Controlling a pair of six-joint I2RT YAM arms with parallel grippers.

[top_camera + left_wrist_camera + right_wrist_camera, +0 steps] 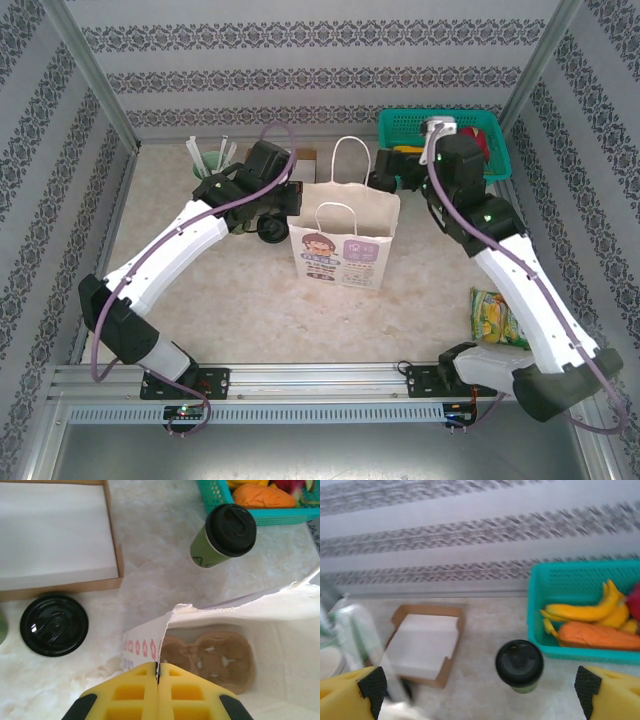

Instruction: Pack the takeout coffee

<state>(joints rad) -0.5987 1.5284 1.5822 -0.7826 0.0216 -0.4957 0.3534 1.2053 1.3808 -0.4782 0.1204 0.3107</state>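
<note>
Pinching the rim of the white paper bag [280, 650], the left pincer [158, 674] holds its mouth open; the right pincer [480, 686] gapes wide over the black-lidded green paper cup [519, 666].

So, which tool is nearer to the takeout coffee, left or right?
Right. The right tool is open close to the takeout coffee, seen between its fingers. The left tool is shut on the paper bag edge, the cup farther off beyond the bag.
</note>
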